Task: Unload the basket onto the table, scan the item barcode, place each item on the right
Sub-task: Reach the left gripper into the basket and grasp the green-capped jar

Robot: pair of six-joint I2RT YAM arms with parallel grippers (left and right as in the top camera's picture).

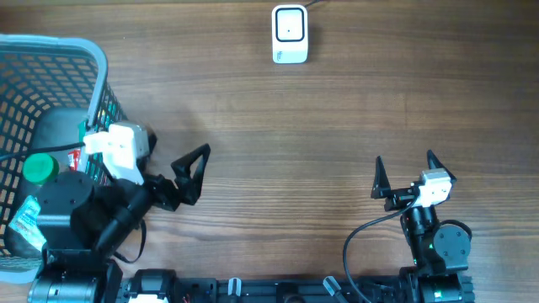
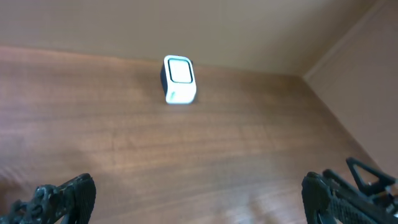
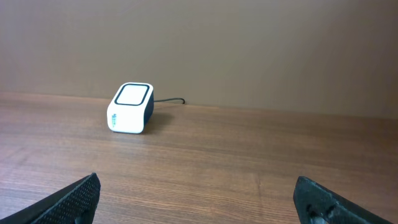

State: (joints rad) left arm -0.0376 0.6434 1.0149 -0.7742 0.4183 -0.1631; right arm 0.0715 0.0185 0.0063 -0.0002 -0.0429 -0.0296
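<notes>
Presently, entry one: left end effector (image 1: 200, 175), jaws fully apart and clamped on nothing, over bare counter (image 1: 278, 126) just at three o'clock of the basket (image 1: 99, 67). Entry two: right end effector (image 1: 404, 166), jaws likewise wide apart and empty, at five o'clock of the counter. Entry three: scanner (image 1: 289, 34), white with a dark side, cabled, window facing up, at twelve o'clock of the counter and well apart from both arms; both wrist views show it ahead with nothing in between. Entry four, all inside the basket at nine o'clock: a green-capped container (image 1: 38, 167), a red-and-white item (image 1: 61, 126), and a light packet (image 1: 24, 220) at the basket's seven o'clock. We can read no barcode from here. We judge the step in hand to be the pick, with the task barely begun. To do it well, we would send the left arm, being nearest, toward nine o'clock and down over the rim, never through the mesh wall. We would choose the topmost, clearest item, seemingly the green-capped one, and close across its body rather than its cap, leaving the label uncovered. We would then lift straight up before travelling toward twelve o'clock. Risk noted: the arm overhangs part of the basket, so we cannot tell what lies beneath it.
</notes>
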